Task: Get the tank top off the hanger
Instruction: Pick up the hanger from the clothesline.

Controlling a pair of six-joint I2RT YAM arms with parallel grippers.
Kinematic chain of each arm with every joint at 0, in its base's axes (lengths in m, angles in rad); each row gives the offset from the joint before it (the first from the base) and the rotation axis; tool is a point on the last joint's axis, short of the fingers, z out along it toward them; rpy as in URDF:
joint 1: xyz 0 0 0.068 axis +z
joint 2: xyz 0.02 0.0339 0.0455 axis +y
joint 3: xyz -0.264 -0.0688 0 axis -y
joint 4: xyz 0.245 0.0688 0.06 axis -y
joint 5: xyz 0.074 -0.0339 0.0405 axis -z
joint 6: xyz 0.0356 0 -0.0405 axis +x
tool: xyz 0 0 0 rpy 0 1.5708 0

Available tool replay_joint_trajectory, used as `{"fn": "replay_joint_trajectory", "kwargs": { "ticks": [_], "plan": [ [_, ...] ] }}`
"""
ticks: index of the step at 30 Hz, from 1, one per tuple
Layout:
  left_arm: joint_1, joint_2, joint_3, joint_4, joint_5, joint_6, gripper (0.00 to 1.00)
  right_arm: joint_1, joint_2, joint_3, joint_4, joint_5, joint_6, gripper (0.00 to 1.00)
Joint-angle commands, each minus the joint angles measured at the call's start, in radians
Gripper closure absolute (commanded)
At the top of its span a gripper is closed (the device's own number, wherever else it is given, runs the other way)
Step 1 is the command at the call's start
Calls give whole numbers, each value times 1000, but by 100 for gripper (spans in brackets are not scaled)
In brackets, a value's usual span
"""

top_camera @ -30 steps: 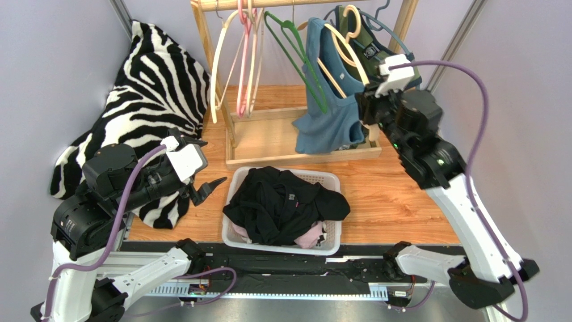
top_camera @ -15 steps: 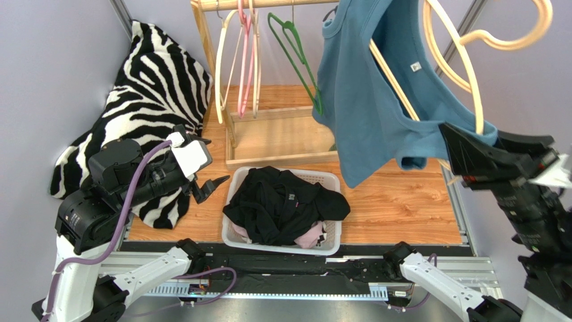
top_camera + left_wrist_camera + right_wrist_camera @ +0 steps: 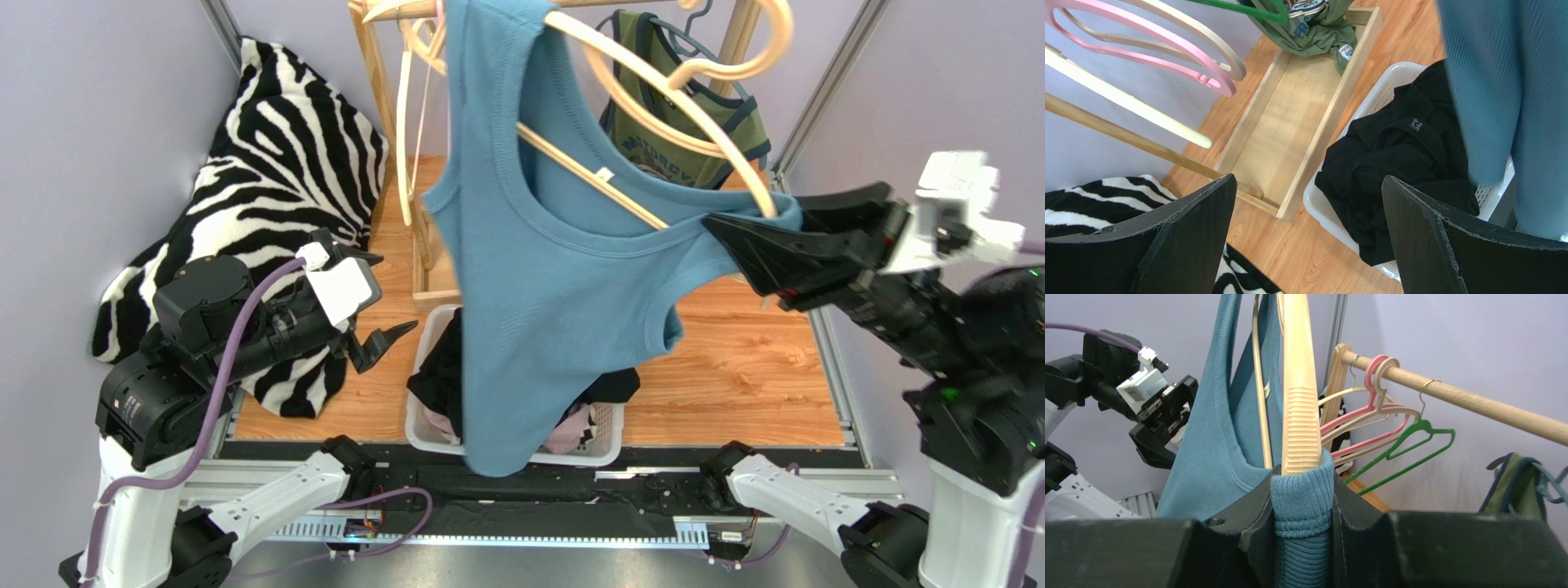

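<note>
Right gripper: my jaws are clenched on the shoulder strap of the blue tank top together with the end of the cream hanger, the ribbed strap edge pinched between my fingers below the hanger arm. The hanger is held high and tilted, off the wooden rail. The tank top is on the hanger, not removed; it hangs full length in front of the rack, its hem over the near edge of the white basket. Left gripper: my jaws are released and wide apart, holding nothing, hovering well up on the left beside the zebra cushion, apart from the garment. The basket contains black clothing with something pink beneath. On the rail: a pink hanger, a green hanger, pale hangers, and a green top on its own hanger. The rack's wooden base tray lies just behind the basket.
</note>
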Motion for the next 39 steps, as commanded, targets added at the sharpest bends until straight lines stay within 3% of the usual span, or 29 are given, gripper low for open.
{"fn": "replay_joint_trajectory", "kwargs": {
  "ticks": [1, 10, 16, 20, 27, 35, 39],
  "plan": [
    [12, -19, 32, 9, 38, -13, 3, 4, 20, 1, 40, -50, 8, 100],
    [30, -13, 66, -7, 82, -18, 1, 3, 2, -42, -46, -82, -80, 100],
    [55, -10, 126, -32, 147, -11, 1, 3, 11, -22, -193, -171, -129, 100],
    [73, -7, 184, -43, 196, -7, 1, 3, -4, -86, -277, -205, -168, 100],
    [79, 42, 261, -38, 198, 16, 1, 1, -75, -255, -245, -243, -236, 100],
    [79, 68, 198, -35, 155, 80, 1, 3, -80, -290, -268, -295, -302, 100],
    [79, 79, 166, -52, 213, 96, 1, 6, -78, -293, -291, -331, -325, 100]
  ]
}}
